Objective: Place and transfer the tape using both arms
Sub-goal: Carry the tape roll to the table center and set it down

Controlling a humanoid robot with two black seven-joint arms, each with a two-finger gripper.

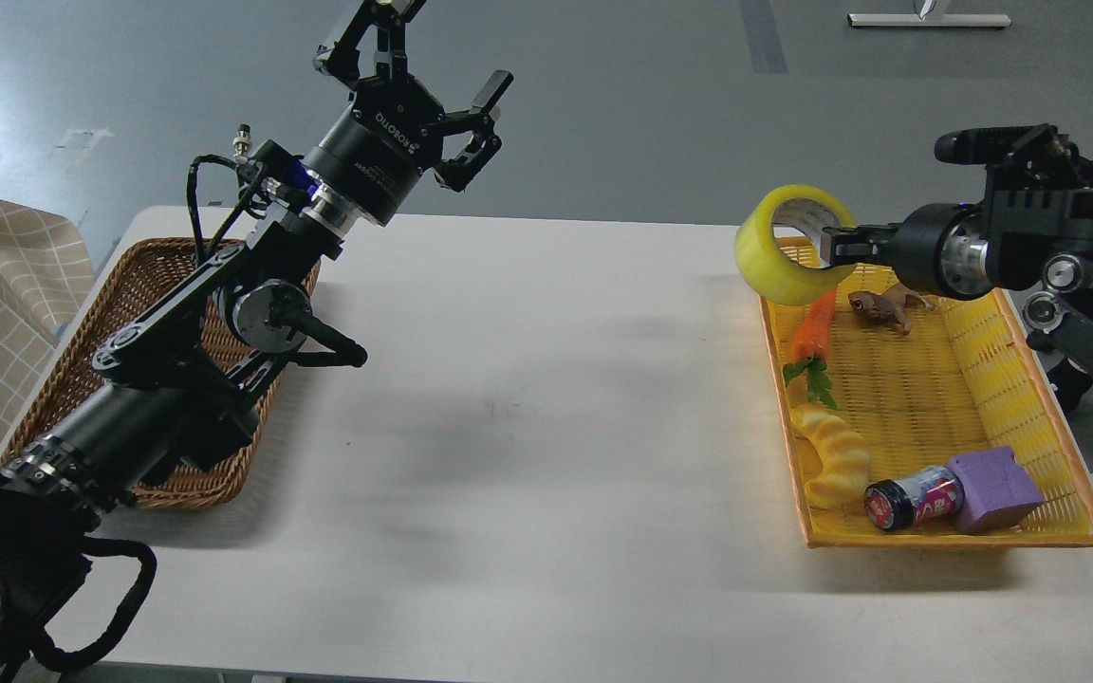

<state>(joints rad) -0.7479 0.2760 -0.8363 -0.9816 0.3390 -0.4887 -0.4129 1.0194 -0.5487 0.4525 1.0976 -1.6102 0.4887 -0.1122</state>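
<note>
Yellow and translucent, the wide roll of packing tape [787, 245] hangs in the air over the far left corner of the yellow plastic mesh basket [1030, 417], clear of everything inside it. My right gripper [836, 249] grasps it, coming in from three o'clock: one finger reaches into the roll's open core and the band of tape is pinched at its right side, so the roll stands on edge with its hole facing me and slightly upward.

Below the roll, toward six o'clock, an orange toy carrot with green leaves [810, 337] lies along the basket's left wall. At four o'clock from the roll sits a small brown animal figure [883, 305]. Further toward me in the basket are a yellow croissant-like toy bread [836, 455], a small dark jar lying on its side [912, 500] and, touching it, a purple block [994, 489].

My left gripper [433, 81] is well apart at nine o'clock, raised above the far edge of the white table [527, 474], its claw-like fingers spread wide and gripping nothing. Under that arm, a brown woven wicker basket [143, 275] rests on the table's left end.
</note>
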